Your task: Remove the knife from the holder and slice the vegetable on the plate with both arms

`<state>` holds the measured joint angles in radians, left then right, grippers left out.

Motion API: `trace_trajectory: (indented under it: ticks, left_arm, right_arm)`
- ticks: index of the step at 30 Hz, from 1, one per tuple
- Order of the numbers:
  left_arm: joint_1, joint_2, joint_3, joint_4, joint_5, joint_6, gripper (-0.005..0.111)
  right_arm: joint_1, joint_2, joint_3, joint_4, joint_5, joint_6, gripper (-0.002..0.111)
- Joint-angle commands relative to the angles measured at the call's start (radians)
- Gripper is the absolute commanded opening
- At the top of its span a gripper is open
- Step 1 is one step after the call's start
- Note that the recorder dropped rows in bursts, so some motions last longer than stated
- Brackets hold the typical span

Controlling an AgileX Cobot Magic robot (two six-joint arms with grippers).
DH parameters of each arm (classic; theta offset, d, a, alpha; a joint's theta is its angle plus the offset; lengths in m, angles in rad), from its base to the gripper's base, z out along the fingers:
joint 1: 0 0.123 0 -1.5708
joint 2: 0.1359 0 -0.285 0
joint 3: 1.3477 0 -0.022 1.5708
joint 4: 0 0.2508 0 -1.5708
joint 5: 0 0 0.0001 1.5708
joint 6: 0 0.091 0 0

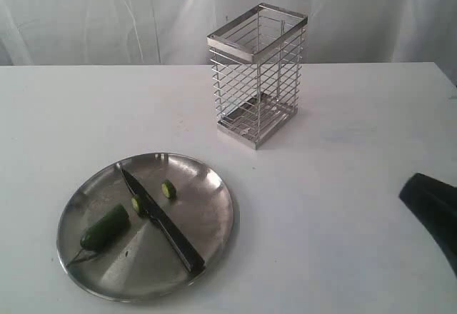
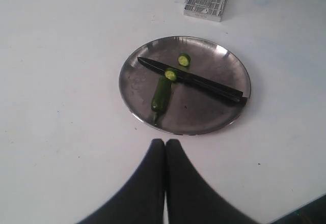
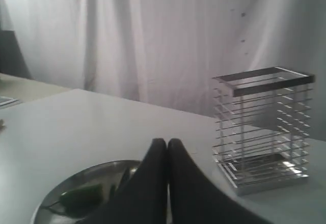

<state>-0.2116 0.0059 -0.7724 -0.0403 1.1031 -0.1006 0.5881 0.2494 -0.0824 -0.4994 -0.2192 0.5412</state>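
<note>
exterior view, clock face laid over the white table (image 1: 343,185). at 7 o'clock, the plate (image 1: 218,218), flat on the table. across it, the knife (image 1: 161,220), out of the holder and lying flat on the metal: tip toward the plate's 11 o'clock rim, black handle toward 5 o'clock, its end at the rim.

at the plate's 8 o'clock, the vegetable (image 1: 106,227), on its side, thin stem tail toward 7 o'clock, cut end toward 2 o'clock, near the blade and on its 9 o'clock side. two small round cuts as well: one slice (image 1: 136,203) touching the blade between vegetable and knife, other slice (image 1: 168,189) toward the plate's 12 o'clock, just beside the blade on its far side and apart from it.

at the table's 12 o'clock, well apart from the plate, the holder (image 1: 257,75), upright.

left gripper (image 2: 165,143): jaws pressed together, gripping nothing, over bare table near the plate's rim, not touching it. right gripper (image 3: 167,143): jaws likewise closed tight, nothing between them, plate and holder beyond the tips. at the exterior view's 4 o'clock edge, a black part of the right arm (image 1: 432,210), well apart from the plate. behind the table, a white curtain (image 1: 86,14).
</note>
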Motion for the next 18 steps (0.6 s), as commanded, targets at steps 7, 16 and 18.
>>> trace_trajectory:
  ticks: [7,16,18]
  left_arm:
    - [0.001,-0.006,0.005,-0.006,0.007,-0.005,0.000]
    - [0.001,-0.006,0.005,-0.006,0.007,-0.005,0.000]
    - [0.001,-0.006,0.005,-0.006,0.007,-0.005,0.000]
  right_arm:
    - [-0.134,-0.222,0.082,-0.009,0.058,0.018,0.000]
    - [-0.134,-0.224,0.082,0.047,0.180,-0.095,0.000]
    - [-0.134,-0.224,0.082,0.225,0.246,-0.316,0.000]
